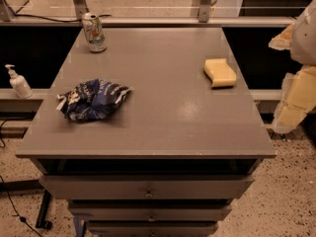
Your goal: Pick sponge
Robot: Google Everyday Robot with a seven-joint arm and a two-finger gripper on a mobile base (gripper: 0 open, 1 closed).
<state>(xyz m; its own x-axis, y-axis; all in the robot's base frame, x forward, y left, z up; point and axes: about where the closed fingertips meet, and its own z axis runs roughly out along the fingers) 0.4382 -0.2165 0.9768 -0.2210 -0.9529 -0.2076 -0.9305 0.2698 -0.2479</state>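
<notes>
The pale yellow, soft rectangular foam sponge point(220, 72) lay flat on the grey flat-topped counter point(163, 117), close to its right edge and nearer the back right corner than the front one, with nothing touching it. The white robot arm's gripper point(274, 85) hung off the counter, beyond the right edge and just outside the sponge's side. Its yellowish foam-padded fingers point(298, 100) stood apart, with nothing held between them, and they were clear of the sponge. A green and white metal soda can point(94, 32) stood upright near the back left corner. A crumpled dark blue and white snack bag point(91, 99) rested near the left edge, about midway along it and well apart from the sponge. Beyond the left edge, a small white pump bottle point(19, 82) stood on a lower ledge. Grey drawers point(148, 186) sat under the front edge.
</notes>
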